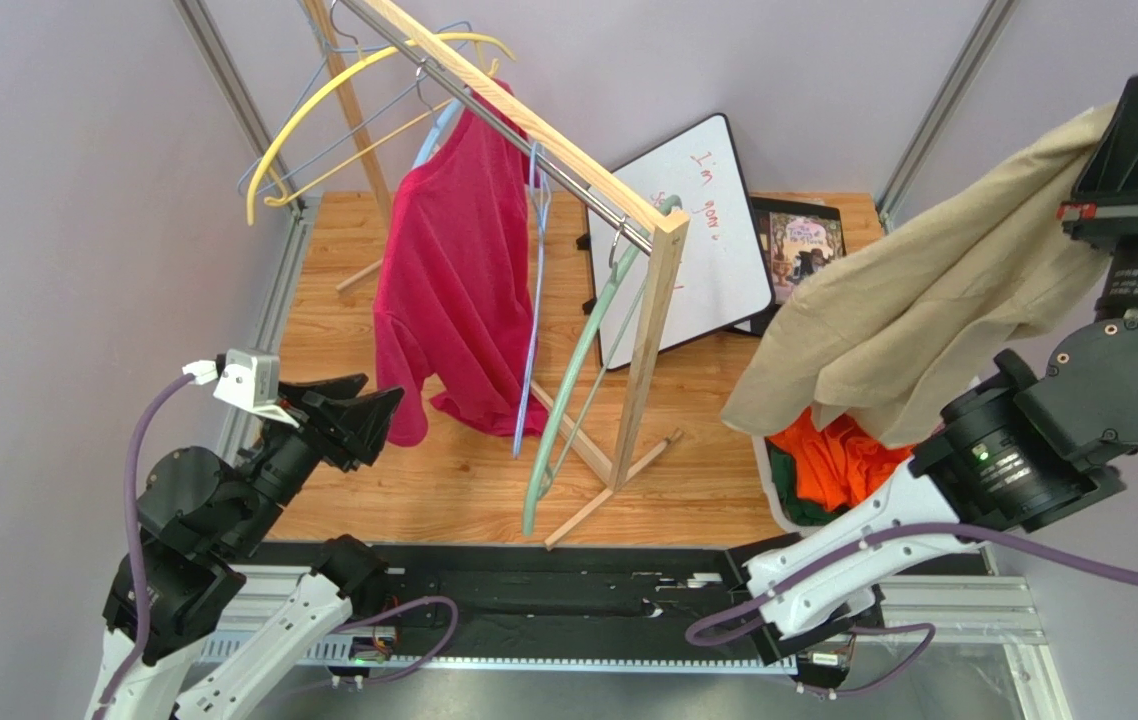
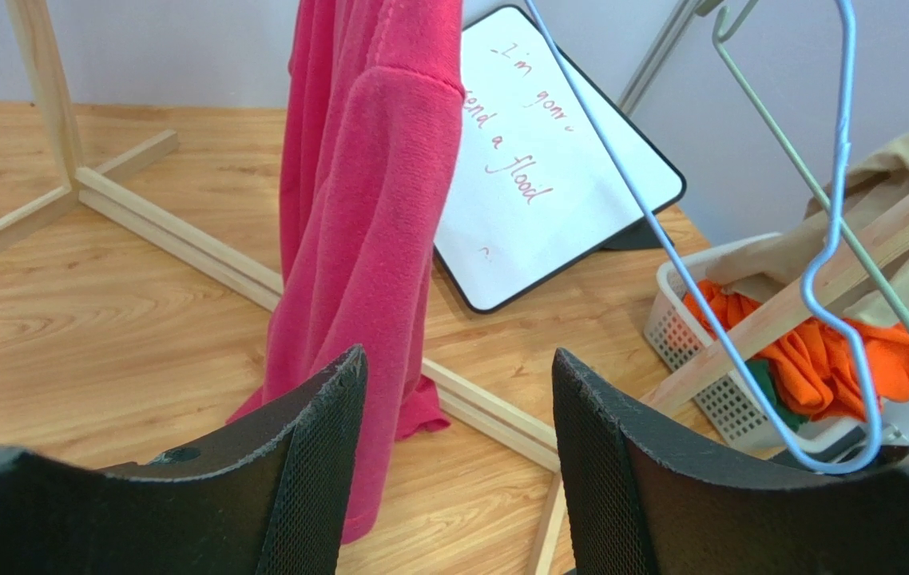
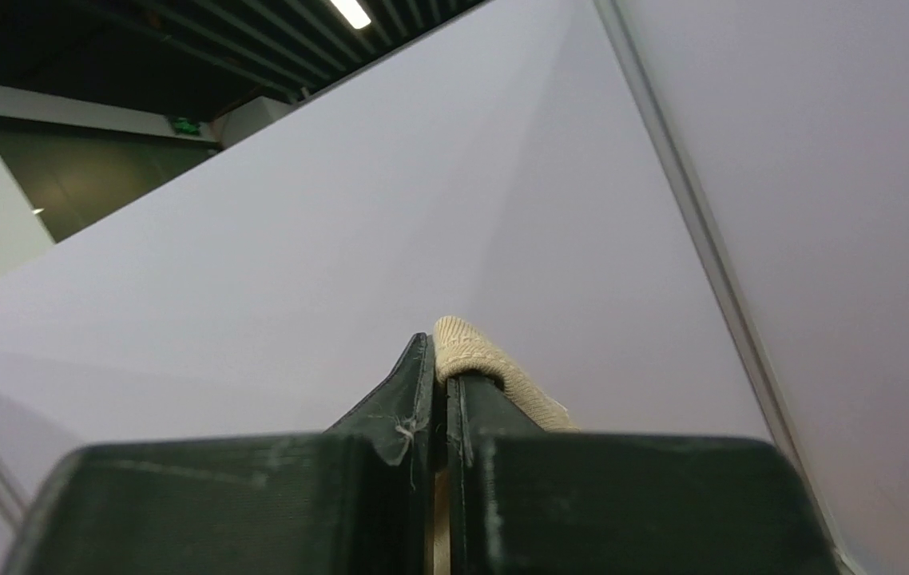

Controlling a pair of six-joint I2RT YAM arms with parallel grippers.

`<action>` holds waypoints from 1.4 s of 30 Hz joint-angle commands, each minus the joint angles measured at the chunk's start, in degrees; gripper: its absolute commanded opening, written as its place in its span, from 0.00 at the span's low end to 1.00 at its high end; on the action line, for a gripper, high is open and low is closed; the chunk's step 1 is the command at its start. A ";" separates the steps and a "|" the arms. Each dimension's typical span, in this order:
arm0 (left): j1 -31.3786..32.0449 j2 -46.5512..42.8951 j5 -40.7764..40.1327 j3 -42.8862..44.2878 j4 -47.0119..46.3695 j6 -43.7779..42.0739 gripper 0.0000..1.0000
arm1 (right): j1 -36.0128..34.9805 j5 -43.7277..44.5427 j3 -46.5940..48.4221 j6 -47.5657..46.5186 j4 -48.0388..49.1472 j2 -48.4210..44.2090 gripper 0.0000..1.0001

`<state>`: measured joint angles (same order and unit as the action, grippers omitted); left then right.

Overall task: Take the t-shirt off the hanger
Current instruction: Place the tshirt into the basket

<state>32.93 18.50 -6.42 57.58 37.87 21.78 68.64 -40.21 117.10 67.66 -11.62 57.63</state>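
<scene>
Fabric of the beige t-shirt (image 3: pixel 486 359) is clamped between the tightly closed jaws of the right pincer (image 3: pixel 441 374), which sits high. The garment drapes down from it, clear of the rack, over the white basket (image 2: pixel 678 314) of orange clothes (image 1: pixel 838 458) below. The left pincer (image 2: pixel 459 365) stands wide and grips nothing, its fingers pointing at the lower hem of a pink t-shirt (image 1: pixel 455 300) that hangs just ahead of it from the wooden rack (image 1: pixel 650 338); a blue hanger (image 2: pixel 837 180) dangles from the same rail, ahead and to the right of that pincer, with a whiteboard (image 1: pixel 695 240) leaning on the worktop (image 1: pixel 440 480) beyond.
</scene>
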 commanded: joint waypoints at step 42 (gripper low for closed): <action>0.21 2.76 -4.22 8.42 2.56 -2.18 0.63 | -66.36 63.84 -68.38 -17.92 -59.76 -19.68 0.00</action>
<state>32.93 19.70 -7.64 62.96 38.98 21.26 2.66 12.62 54.02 43.51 -68.12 32.60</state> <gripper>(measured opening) 0.627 0.006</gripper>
